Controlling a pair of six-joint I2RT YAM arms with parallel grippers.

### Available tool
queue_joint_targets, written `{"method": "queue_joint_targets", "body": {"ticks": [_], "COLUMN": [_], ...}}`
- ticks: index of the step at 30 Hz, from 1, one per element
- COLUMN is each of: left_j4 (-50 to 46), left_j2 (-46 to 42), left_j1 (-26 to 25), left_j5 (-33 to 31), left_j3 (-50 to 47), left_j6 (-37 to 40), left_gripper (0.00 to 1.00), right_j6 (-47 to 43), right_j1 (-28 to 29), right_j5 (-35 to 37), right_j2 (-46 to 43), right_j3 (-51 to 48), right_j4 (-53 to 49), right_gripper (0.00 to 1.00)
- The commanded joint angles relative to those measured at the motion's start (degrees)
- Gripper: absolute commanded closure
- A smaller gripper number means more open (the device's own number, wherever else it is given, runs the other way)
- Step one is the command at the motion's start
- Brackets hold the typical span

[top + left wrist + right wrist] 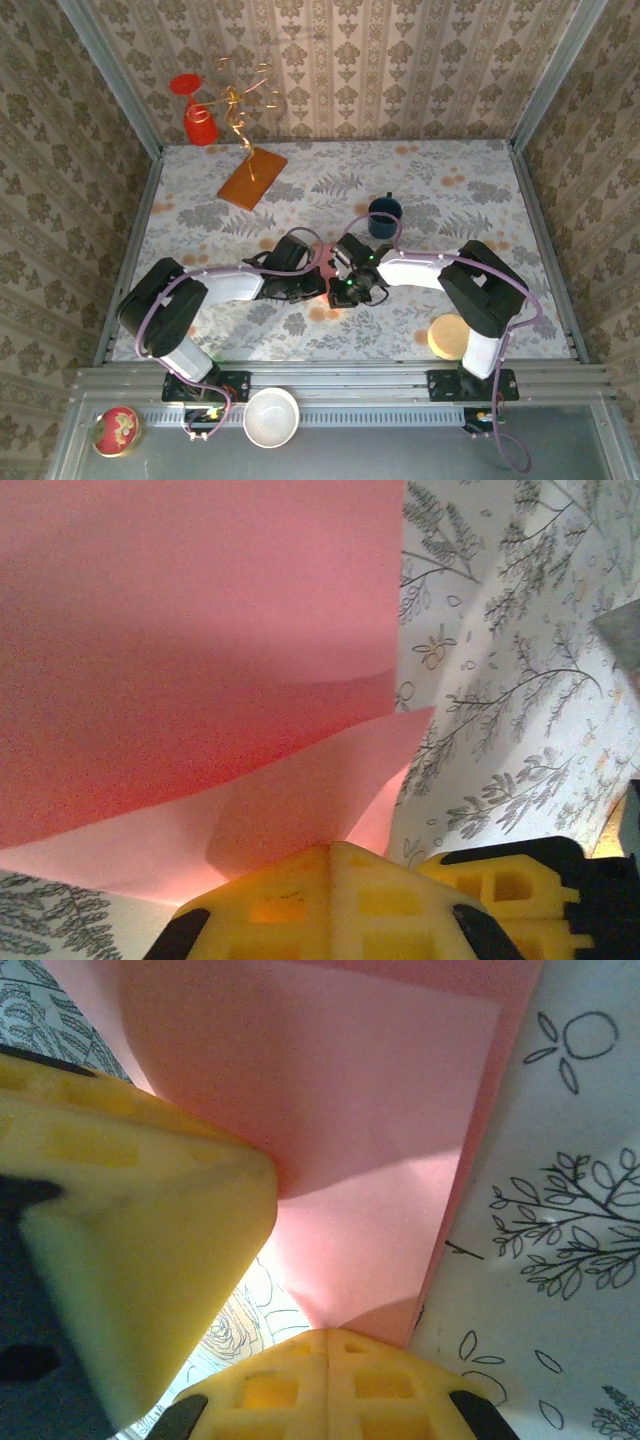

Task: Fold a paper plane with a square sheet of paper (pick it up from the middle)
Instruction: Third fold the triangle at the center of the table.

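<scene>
Clamping the sheet of paper (200, 630) together, left gripper (330, 855) and right gripper (328, 1336) could tear it if they pull apart.

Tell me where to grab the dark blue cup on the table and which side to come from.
Pinch the dark blue cup by its rim wall, coming straight down: it stands upright, mouth open to the top, so one finger can probably slip inside, one outside.
</scene>
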Motion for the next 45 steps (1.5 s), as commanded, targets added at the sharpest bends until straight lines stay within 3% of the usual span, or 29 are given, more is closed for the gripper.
{"method": "queue_joint_targets", "body": {"ticks": [1, 18, 33, 39, 45], "left_j4": [0.2, -0.8, -2.7, -8.1, -6.6], "left_j2": [1.0, 2.7, 0.6, -8.3, -10.0], "left_j1": [0.7, 6.2, 20.7, 17.7, 9.7], "left_j5": [0.1, 1.6, 5.2, 2.5, 0.8], "left_j3": [-1.1, -1.8, -2.7, 0.4, 0.7], "left_j6": [0.2, 4.6, 14.7, 14.1, 9.8], "left_gripper": [0.97, 0.97, 0.97, 0.96, 0.95], "right_j6": [0.9, 1.1, 1.8, 1.6, 0.0], "right_j1": [0.0, -0.1, -0.3, -0.4, -0.6], "right_j5": [2.0, 3.0, 3.2, 2.4, 0.6], "right_j2": [2.8, 3.4, 2.5, 1.8, 0.9], "right_j3": [-1.7, -3.6, -4.7, -4.0, -3.4], "right_j4": [-5.2, -8.2, -7.9, -7.4, -6.5], "right_gripper": [1.0, 1.0, 1.0, 1.0, 1.0]}}
